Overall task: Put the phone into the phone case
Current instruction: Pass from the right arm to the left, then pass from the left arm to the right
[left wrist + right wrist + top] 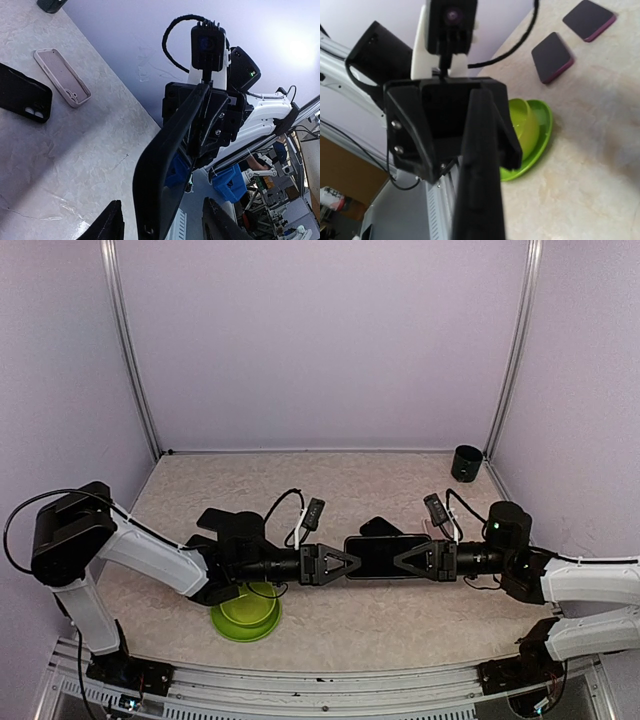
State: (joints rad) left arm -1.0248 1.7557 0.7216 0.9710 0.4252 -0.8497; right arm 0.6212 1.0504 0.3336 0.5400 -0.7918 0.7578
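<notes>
Phone [385, 555] midair at centre, clamped in right gripper [400, 560], left gripper [353, 562] parted around its left end; uncased, phone case [62, 77] lying empty on table [330, 480].

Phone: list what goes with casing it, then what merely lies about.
For the job:
phone
right pincer, shut on it
left pincer, open around its other end
black case
pinkish case

Lying about:
green bowl
black cup
dark magenta-edged slabs, phones or cases, cannot tell
</notes>
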